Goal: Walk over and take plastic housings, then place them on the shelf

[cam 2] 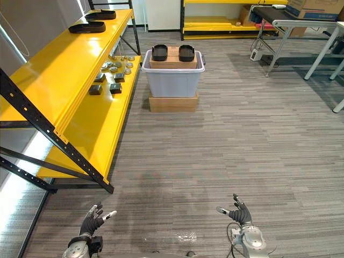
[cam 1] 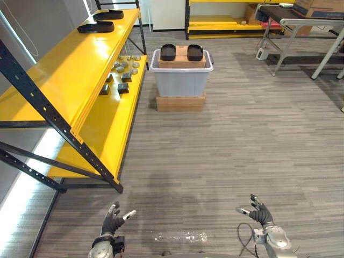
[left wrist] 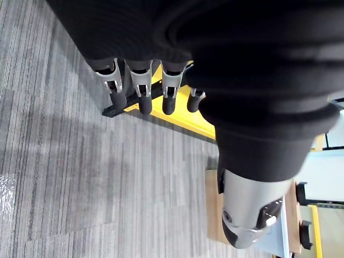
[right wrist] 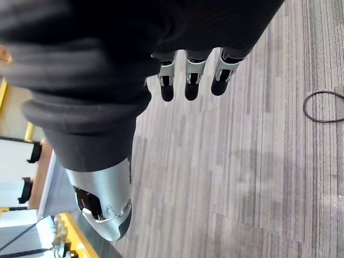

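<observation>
Two black plastic housings (cam 1: pixel 168 52) (cam 1: pixel 195 52) rest on a cardboard piece across a grey bin (cam 1: pixel 180 79), which stands on a flat cardboard box a few steps ahead. Two more black housings (cam 1: pixel 96 27) (cam 1: pixel 108 15) lie on the top board of the yellow shelf (cam 1: pixel 64 80) at the left. My left hand (cam 1: pixel 112 221) hangs low at the bottom left, fingers straight and holding nothing. At the bottom right my right hand (cam 1: pixel 259 212) is likewise open and holds nothing. Both are far from the bin.
Several small grey metal parts (cam 1: pixel 121 75) lie on the shelf's lower board. A metal-legged table (cam 1: pixel 301 32) with a cardboard box stands at the far right. Another yellow rack (cam 1: pixel 220 19) lines the back wall. Grey striped floor stretches between me and the bin.
</observation>
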`<state>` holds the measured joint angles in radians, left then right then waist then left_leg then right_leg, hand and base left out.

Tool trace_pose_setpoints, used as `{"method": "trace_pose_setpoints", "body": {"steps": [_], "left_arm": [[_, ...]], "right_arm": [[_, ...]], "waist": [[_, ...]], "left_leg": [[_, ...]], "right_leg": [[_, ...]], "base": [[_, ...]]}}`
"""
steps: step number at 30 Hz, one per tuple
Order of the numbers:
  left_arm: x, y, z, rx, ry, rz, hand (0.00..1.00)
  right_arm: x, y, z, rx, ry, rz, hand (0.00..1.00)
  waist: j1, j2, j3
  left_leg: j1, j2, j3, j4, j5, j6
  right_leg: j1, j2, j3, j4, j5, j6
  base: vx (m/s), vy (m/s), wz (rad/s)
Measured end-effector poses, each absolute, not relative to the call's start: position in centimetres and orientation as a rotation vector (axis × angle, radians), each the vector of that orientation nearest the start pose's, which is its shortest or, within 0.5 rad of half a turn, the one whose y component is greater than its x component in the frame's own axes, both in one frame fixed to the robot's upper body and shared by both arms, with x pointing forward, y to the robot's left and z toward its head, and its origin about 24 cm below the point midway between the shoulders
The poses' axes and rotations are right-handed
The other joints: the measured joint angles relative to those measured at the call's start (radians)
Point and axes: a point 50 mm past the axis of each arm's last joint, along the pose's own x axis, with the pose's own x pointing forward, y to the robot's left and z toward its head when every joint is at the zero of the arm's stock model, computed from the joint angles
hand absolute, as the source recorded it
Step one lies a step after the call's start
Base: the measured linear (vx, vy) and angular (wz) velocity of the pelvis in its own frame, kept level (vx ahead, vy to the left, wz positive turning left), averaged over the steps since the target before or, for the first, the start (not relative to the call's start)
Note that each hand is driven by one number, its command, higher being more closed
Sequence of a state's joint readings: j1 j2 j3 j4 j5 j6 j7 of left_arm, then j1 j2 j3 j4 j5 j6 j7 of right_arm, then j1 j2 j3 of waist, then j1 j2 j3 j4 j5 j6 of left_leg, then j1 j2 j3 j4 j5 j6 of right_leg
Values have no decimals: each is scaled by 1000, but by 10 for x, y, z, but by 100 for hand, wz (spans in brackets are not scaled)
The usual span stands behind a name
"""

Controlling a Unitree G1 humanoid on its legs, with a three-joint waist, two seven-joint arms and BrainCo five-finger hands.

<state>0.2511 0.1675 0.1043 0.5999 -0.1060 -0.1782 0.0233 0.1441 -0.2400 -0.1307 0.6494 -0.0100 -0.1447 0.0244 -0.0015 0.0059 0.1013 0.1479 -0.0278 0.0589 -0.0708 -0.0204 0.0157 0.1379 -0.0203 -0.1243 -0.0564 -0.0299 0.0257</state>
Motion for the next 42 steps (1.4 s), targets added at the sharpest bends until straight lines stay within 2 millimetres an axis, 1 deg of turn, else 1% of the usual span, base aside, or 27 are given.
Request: {"method": "trace_pose_setpoints", "body": {"steps": [4, 14, 19, 22, 24, 25, 26, 27, 28, 29, 30, 31, 32, 33, 34, 35, 36, 37, 38, 39, 40, 41, 42], "left_arm": [[126, 240, -104, 57, 643, 281, 0], [125, 237, -106, 35, 650, 286, 0], [126, 238, -105, 31, 647, 289, 0], [126, 238, -105, 29, 646, 290, 0], [126, 238, -105, 11, 643, 301, 0], [127, 238, -104, 10, 640, 301, 0], [128, 236, -103, 3, 632, 302, 0], [131, 234, -102, -3, 622, 300, 0], [135, 231, -99, -12, 597, 297, 0], [139, 229, -96, -18, 580, 293, 0], [141, 229, -96, -20, 576, 292, 0], [141, 229, -95, -19, 571, 294, 0], [141, 229, -95, -18, 571, 295, 0], [141, 230, -95, -17, 570, 295, 0], [141, 231, -94, -15, 571, 298, 0], [138, 231, -96, -24, 579, 308, 0], [138, 231, -96, -27, 579, 313, 0], [141, 232, -95, -27, 571, 322, 0], [147, 231, -93, -33, 555, 320, 0], [150, 230, -91, -42, 545, 321, 0], [157, 229, -89, -49, 527, 317, 0], [163, 230, -86, -45, 510, 315, 0], [164, 231, -85, -41, 504, 322, 0]], "right_arm": [[155, -261, -93, -204, 628, -208, 0], [153, -263, -94, -190, 647, -222, 0], [154, -263, -94, -188, 648, -224, 0], [155, -264, -93, -184, 645, -234, 0], [163, -267, -89, -175, 626, -249, 0], [166, -267, -87, -174, 615, -253, 0], [171, -269, -84, -178, 598, -260, 0], [174, -270, -82, -179, 591, -263, 0], [178, -270, -80, -180, 579, -264, 0], [180, -270, -79, -180, 574, -269, 0], [179, -270, -80, -180, 576, -271, 0], [178, -268, -81, -175, 579, -270, 0], [178, -267, -82, -172, 582, -266, 0], [177, -266, -82, -170, 585, -265, 0], [176, -265, -83, -164, 588, -264, 0], [177, -265, -83, -158, 586, -267, 0], [177, -265, -82, -158, 584, -266, 0], [180, -265, -81, -158, 573, -265, 0], [186, -266, -77, -155, 556, -266, 0], [190, -267, -75, -156, 544, -265, 0], [195, -267, -71, -157, 524, -264, 0], [200, -266, -68, -156, 508, -259, 0], [202, -265, -65, -160, 495, -252, 0]], "waist": [[-10, 0, 1], [-12, 7, 6], [-11, 7, 6], [-9, 9, 8], [-2, 16, 11], [3, 20, 15], [8, 31, 23], [12, 37, 27], [15, 46, 35], [13, 54, 46], [13, 50, 54], [15, 54, 61], [13, 49, 69], [10, 43, 72], [10, 30, 81], [13, 35, 87], [12, 35, 89], [6, 25, 97], [-5, 45, 115], [-13, 52, 123], [-23, 59, 135], [-26, 60, 149], [-39, 33, 142]], "left_leg": [[0, 0, 2, 0, 0, 0], [0, 3, 23, -2, -1, 0], [-23, 5, 25, -3, -2, 1], [-48, 6, 29, 23, -23, 5], [-79, 10, 50, 89, -70, 9], [-90, 12, 57, 109, -82, 10], [-114, 15, 67, 151, -108, 16], [-123, 18, 75, 168, -121, 21], [-140, 19, 85, 201, -145, 27], [-145, 18, 86, 229, -168, 37], [-142, 17, 86, 239, -182, 38], [-132, 12, 86, 254, -210, 41], [-116, 4, 79, 260, -232, 54], [-107, -2, 76, 260, -242, 63], [-81, -10, 75, 259, -261, 67], [-59, -9, 71, 259, -274, 61], [-48, -8, 68, 254, -278, 65], [-20, 1, 64, 245, -282, 67], [3, 23, 42, 230, -290, 58], [20, 40, 31, 217, -291, 53], [45, 65, 17, 200, -295, 32], [73, 73, 3, 189, -293, 6], [116, 72, -25, 190, -316, -36]], "right_leg": [[-1, 0, 1, 0, 0, 0], [-6, 3, 16, -6, 1, -1], [-24, 6, 17, -15, 4, -2], [-40, 6, 24, -13, 4, -1], [-56, 5, 46, 0, -1, 6], [-59, 6, 50, 8, -4, 10], [-80, 4, 59, 37, -19, 29], [-96, 4, 63, 64, -29, 38], [-136, -1, 71, 136, -64, 49], [-173, -9, 67, 234, -104, 71], [-196, -14, 61, 295, -124, 81], [-253, -32, 39, 446, -154, 83], [-338, -59, 14, 629, -161, 73], [-373, -75, 1, 713, -167, 64], [-422, -100, -22, 798, -187, 47], [-458, -110, -53, 800, -208, 45], [-474, -115, -68, 784, -210, 45], [-500, -118, -97, 723, -209, 44], [-529, -96, -115, 637, -199, 34], [-546, -79, -119, 587, -179, 28], [-566, -46, -119, 505, -132, 31], [-583, -25, -105, 382, -45, 22], [-597, -18, -90, 284, 69, 0]], "base": [[-8, -6, -1], [-36, -24, -5], [-3, -33, -1], [29, -13, -9], [49, 7, -28], [70, 16, -35], [56, 20, -26], [59, 47, -31], [39, 69, -21], [38, 98, -14], [36, 94, -6], [57, 130, -4], [49, 91, 2], [142, 93, 9], [267, 73, 2], [339, 87, -2], [404, 63, 9], [433, 4, 36], [454, -24, 46], [385, -43, 50], [557, -94, 44], [732, -156, 61], [773, -189, 60]]}}
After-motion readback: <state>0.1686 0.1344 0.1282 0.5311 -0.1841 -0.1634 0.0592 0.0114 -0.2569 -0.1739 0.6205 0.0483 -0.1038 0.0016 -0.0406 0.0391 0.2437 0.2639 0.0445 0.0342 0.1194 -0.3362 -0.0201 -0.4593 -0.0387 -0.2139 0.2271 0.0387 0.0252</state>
